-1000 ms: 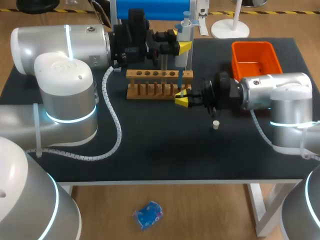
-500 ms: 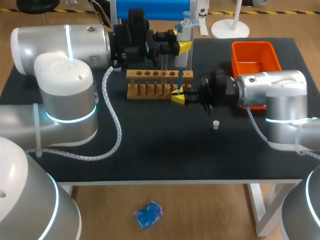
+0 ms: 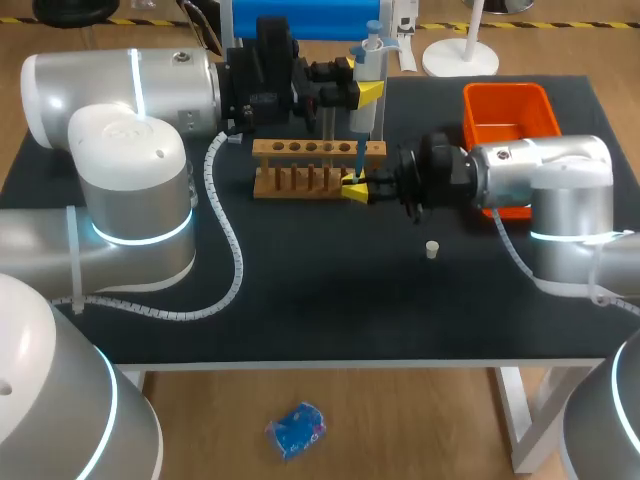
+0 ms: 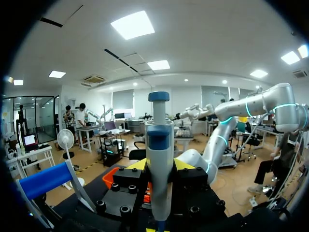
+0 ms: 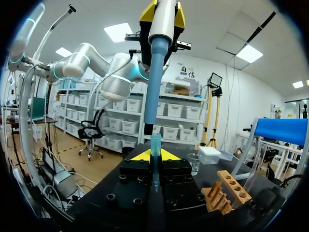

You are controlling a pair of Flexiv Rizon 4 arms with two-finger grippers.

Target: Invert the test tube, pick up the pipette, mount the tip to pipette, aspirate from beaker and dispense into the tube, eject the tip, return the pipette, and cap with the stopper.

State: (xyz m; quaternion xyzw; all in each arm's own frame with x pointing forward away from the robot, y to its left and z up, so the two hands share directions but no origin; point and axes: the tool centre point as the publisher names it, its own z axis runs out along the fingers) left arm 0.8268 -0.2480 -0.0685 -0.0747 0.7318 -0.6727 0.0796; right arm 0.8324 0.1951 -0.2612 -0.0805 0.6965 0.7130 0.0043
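While the left pincer clamps the stiff pipette by its body, the right pincer pinches the tip, which is likely light and slippery and best held mid-length.

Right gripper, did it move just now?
Yes. The right gripper, holding the pipette tip, slid closer to the wooden test tube rack, away from the white stopper.
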